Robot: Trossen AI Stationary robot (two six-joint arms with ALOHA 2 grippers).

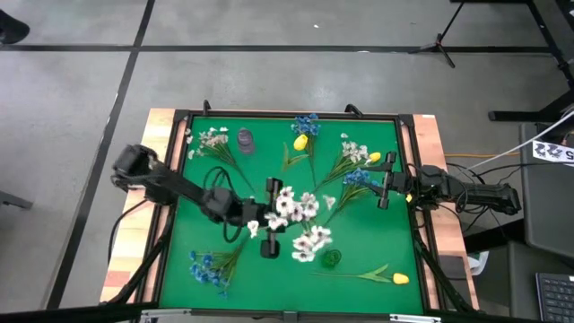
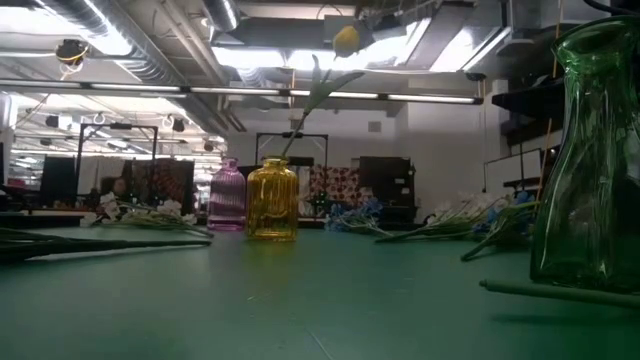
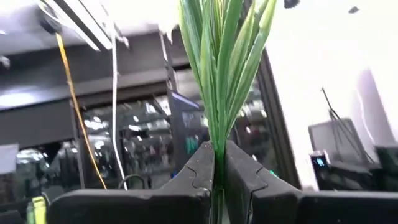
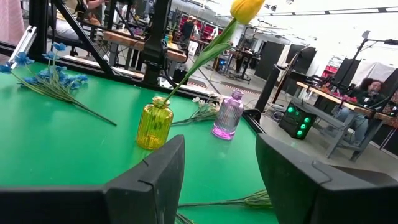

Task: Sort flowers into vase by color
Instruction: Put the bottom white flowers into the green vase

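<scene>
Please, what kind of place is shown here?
Probably a robotics lab or workshop: a green table with robot arms, workbenches with equipment behind, exposed ceiling ducts, and a concrete floor.

This is a robotics lab or workshop in an open industrial hall; exposed ducts [image 2: 120,40] and strip lights [image 2: 300,92] run across the ceiling; the concrete floor [image 1: 269,72] carries dark taped lines; workbenches [image 4: 134,45] crowded with equipment [image 4: 297,121] and cables fill the background; a person [image 4: 367,93] sits at a far bench.
</scene>
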